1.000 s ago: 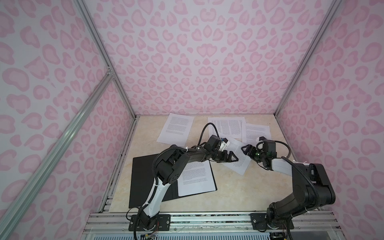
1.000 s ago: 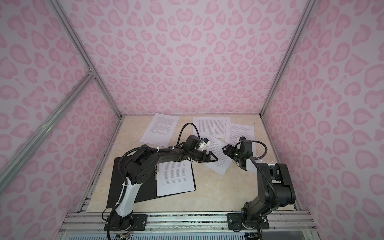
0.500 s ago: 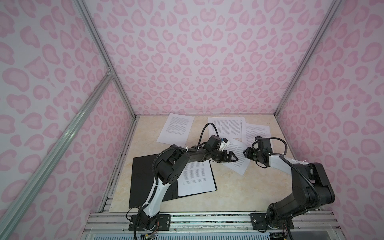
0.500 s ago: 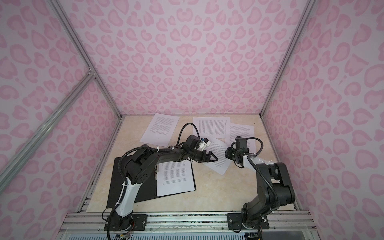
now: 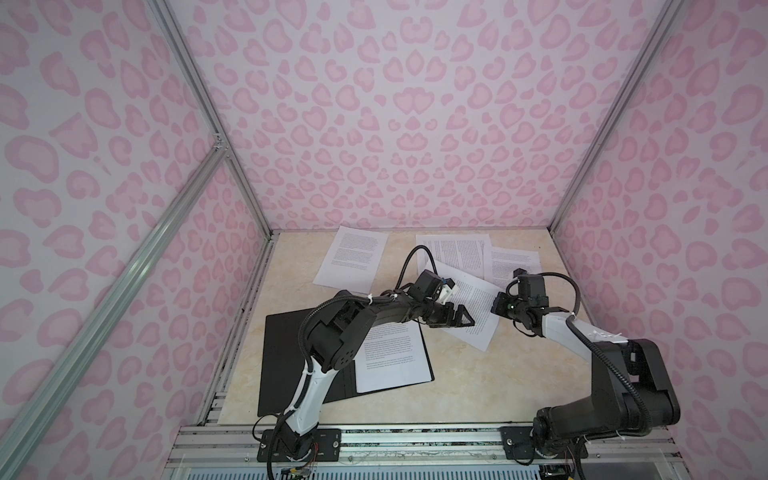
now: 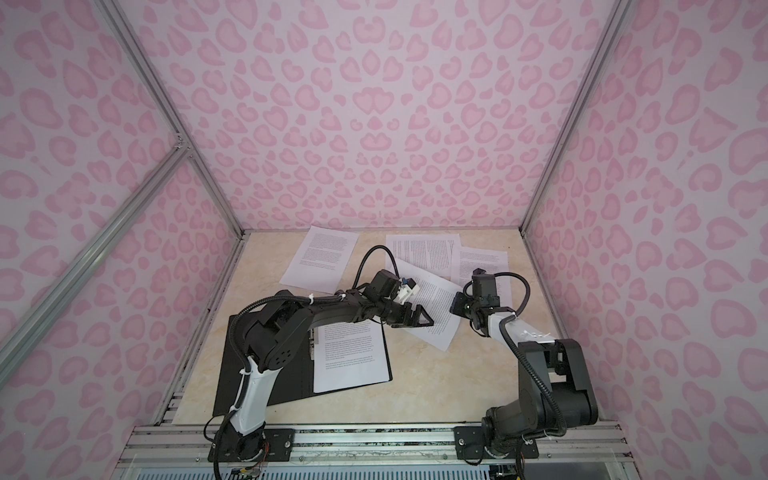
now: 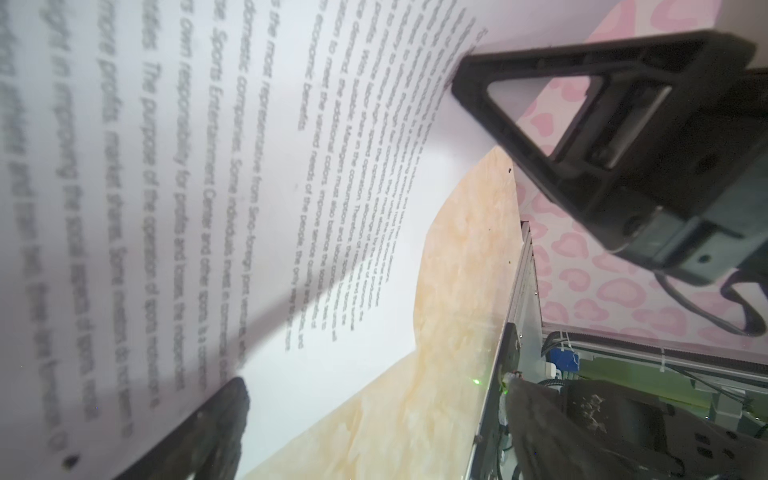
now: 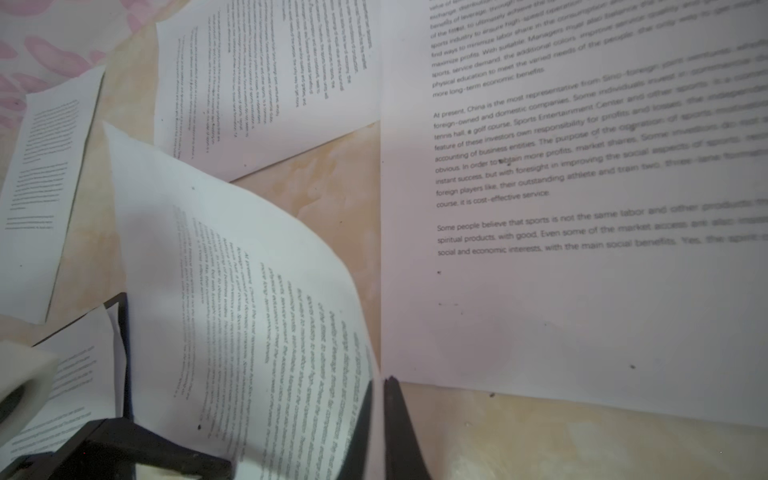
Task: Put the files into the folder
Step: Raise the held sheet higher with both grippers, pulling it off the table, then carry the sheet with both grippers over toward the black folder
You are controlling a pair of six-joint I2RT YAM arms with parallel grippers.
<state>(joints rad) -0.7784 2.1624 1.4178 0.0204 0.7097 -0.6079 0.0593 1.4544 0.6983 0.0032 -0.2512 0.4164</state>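
The folder lies open, black inside up, at the front left with one printed sheet on its right half. A tilted file sheet lies mid-table, its right edge lifted and curled. My right gripper is shut on that edge. My left gripper stands open at the sheet's left side, one finger against the paper.
Three more files lie flat along the back: one at back left, one at back middle, one at back right. Pink patterned walls close in three sides. A metal rail runs along the front.
My right gripper has stayed about in place at the tilted sheet's edge and closed on it. The left arm has stayed put, still open.
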